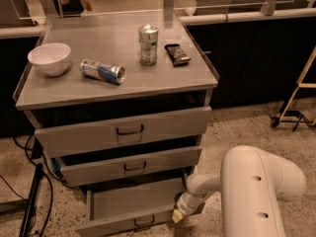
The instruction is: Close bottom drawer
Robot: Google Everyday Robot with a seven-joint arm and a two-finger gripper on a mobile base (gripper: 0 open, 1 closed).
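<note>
The bottom drawer is the lowest of three grey drawers in the cabinet. It stands pulled well out, its flat grey inside showing, with a small dark handle on its slim front panel. My gripper reaches down from the white arm and sits at the drawer's right front corner, by the front panel's right end. Its tip is pale yellow.
The middle drawer and top drawer stand slightly open. On the cabinet top are a white bowl, a lying can, an upright can and a dark packet. Black cables lie left. A cart leg stands right.
</note>
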